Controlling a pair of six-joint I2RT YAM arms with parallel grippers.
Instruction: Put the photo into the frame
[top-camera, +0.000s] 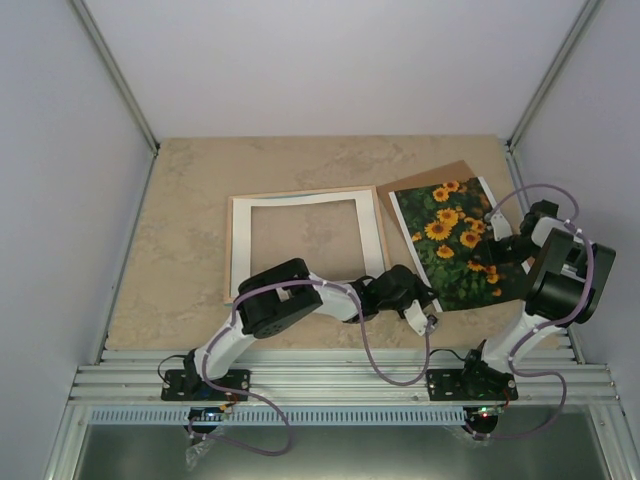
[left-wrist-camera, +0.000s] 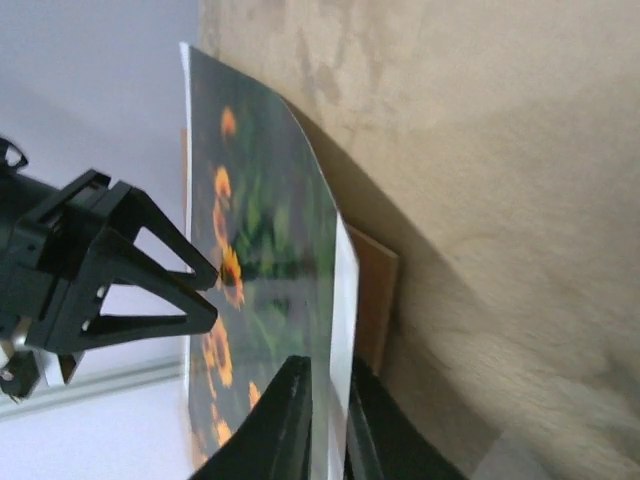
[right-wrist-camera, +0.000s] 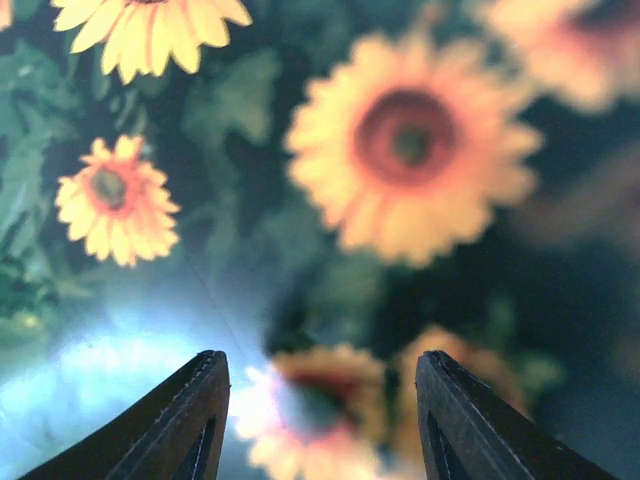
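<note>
Beige desk (top-camera: 180, 250) carries the frame (top-camera: 228, 262) (white mat (top-camera: 372, 235) inside) at centre-left. Beside it, the photo (top-camera: 455, 245) overlaps a brown backing panel (top-camera: 440, 175). Left jaws clamp the photo's near edge; right jaws stand apart above it.

The whole view was filled by the photo (right-wrist-camera: 250, 250): yellow-orange flowers on dark green leaves. A big flower (right-wrist-camera: 410, 140) was seen top-mid to right, blurry. A small flower (right-wrist-camera: 115, 200) was seen at left, sharper. A pale bright patch (right-wrist-camera: 110, 370) was seen on the paper, btm left. The right gripper (right-wrist-camera: 320, 365) was seen at the btm edge, its 2 dark fingers (right-wrist-camera: 190, 420) held wide apart, w/ only the picture seen behind the gap. Contact w/ the paper couldn't be told.
</note>
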